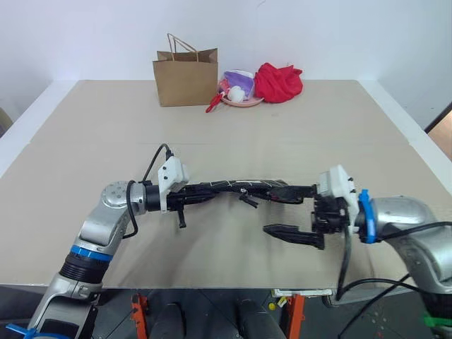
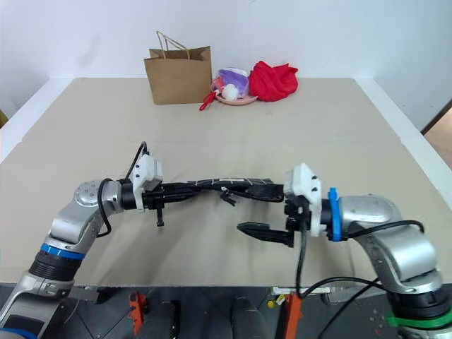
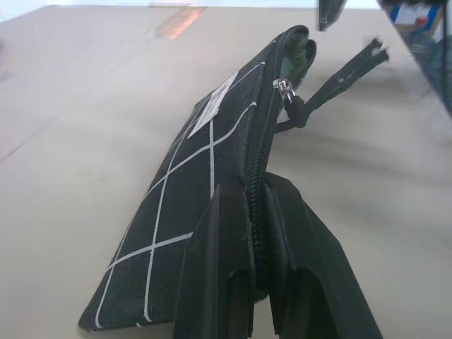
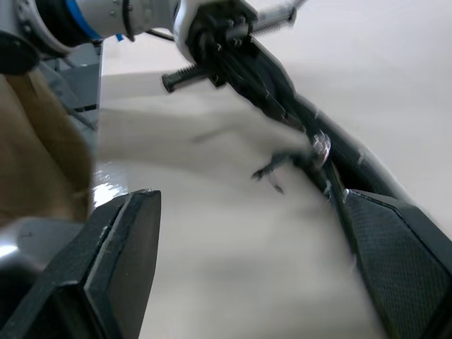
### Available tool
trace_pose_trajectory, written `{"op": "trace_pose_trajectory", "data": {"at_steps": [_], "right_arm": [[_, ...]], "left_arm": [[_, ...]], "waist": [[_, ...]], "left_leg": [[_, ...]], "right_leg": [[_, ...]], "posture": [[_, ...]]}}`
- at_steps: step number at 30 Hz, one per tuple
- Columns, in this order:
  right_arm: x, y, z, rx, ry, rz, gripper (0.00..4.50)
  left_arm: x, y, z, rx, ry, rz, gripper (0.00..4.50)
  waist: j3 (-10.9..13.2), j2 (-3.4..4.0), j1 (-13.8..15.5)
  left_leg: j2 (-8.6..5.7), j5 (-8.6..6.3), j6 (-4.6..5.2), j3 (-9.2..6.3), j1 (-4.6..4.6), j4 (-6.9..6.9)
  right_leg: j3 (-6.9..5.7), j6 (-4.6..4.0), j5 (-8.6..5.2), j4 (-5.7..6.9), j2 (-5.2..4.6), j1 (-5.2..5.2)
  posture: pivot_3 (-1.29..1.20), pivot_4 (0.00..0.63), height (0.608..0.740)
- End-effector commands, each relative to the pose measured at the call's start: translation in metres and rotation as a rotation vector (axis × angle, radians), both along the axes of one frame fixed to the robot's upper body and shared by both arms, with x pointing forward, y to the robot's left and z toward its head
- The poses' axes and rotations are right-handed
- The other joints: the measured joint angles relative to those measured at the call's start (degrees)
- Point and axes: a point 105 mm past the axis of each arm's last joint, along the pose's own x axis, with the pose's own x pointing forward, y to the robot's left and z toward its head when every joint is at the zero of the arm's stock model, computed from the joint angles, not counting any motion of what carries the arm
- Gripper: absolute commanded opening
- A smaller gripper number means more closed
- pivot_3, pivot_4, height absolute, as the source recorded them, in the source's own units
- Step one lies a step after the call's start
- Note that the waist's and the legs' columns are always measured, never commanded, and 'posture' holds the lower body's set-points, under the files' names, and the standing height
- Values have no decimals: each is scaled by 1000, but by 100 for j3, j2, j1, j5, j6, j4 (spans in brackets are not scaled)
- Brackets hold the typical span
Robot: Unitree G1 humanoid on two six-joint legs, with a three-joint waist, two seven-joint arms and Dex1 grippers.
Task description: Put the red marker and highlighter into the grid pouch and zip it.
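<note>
My left arm reached in from the lower left of the head view, forearm angled up and toward the middle, wrist bent so the left gripper (image 1: 194, 194) pointed roughly level toward frame right. Its fingers (image 3: 226, 261) were pinched tight on the zipper edge of the grid pouch (image 1: 240, 188), gripping one end. The pouch hung in the air between my two hands, edge-on, a thin dark strip across the middle of the frame, sagging slightly, clear of the table (image 1: 226, 127) below. In the left wrist view its white grid lines and small white label showed on the flat side, and the zipper pull (image 3: 304, 113) dangled near the far end.

My right arm came in from the lower right, elbow tucked, wrist turned so the right gripper (image 1: 296, 212) pointed toward frame left. Its jaws stood wide: one finger lay up against the pouch's far end, the other hung well below it. I could not tell whether the upper finger touched the fabric.

Open room: bare table lay all round the pouch, left, right and toward the top of the frame. The near table edge ran just under my hands along the bottom. Clutter sat far off at the top centre: a brown paper bag (image 1: 186, 76), a red cloth (image 1: 279, 82), and a pink dish (image 1: 240, 95) between them.
</note>
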Motion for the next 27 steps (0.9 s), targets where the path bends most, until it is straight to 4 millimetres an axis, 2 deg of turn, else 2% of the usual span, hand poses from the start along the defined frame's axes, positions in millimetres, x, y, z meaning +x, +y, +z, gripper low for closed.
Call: {"op": "trace_pose_trajectory", "data": {"at_steps": [1, 4, 7, 8, 10, 16, 18, 25, 27], "right_arm": [[20, 8, 9, 1, -202, -37, 4460], [29, 17, 10, 19, -295, -38, 4460], [29, 24, 11, 27, -360, -6, 4460], [29, 25, 8, 25, -364, 2, 4229], [24, 28, 1, 3, -386, 48, 3635], [21, 29, 0, 21, -427, 80, 579], [19, 29, 0, 28, -430, 88, 57], [16, 27, -1, 43, -408, 87, 57], [21, 22, 6, 83, -402, 29, 57]], "left_arm": [[-7, -4, 19, -25, -40, -45, 0], [-7, -5, 20, -23, -40, -45, 0], [-6, -4, 21, -21, -44, -39, 0], [-5, -5, 21, -20, -44, -37, 0], [-5, -5, 21, -19, -46, -34, 0], [-4, -4, 20, -12, -50, -28, 0], [-3, -4, 20, -10, -51, -25, 0], [-2, -5, 19, -8, -51, -21, 0], [-1, -5, 18, -6, -51, -18, 0]], "waist": [[2, -6, 3], [2, -6, 5], [2, -6, 9], [2, -6, 9], [2, -6, 13], [2, -6, 19], [2, -6, 19], [2, -6, 20], [2, -6, 20]], "left_leg": [[0, 1, -1, 0, 2, -1], [1, 1, -1, 0, 0, -3], [1, 1, -1, -1, 0, -11], [1, 0, -1, -1, 0, -12], [1, 0, 0, -1, 0, -14], [1, 0, -1, -1, 2, -10], [1, 1, -1, -1, 4, -10], [1, 1, -2, -1, 4, -10], [1, 1, -2, -1, 4, -10]], "right_leg": [[0, 0, 0, 0, 1, 0], [0, -1, 1, 0, 2, 0], [0, -1, -3, 1, 2, -1], [0, -1, -5, 1, 2, -1], [0, -2, -6, 1, 2, -1], [0, -5, -3, 1, 2, 1], [0, -4, -1, 2, 2, 2], [0, -4, -2, 4, 2, 3], [0, -4, -2, 3, 2, 3]], "posture": [[0, 150, 740], [0, 150, 740], [0, 150, 740], [0, 150, 740], [0, 150, 740], [0, 150, 740], [0, 150, 740], [0, 150, 740], [0, 150, 740]]}}
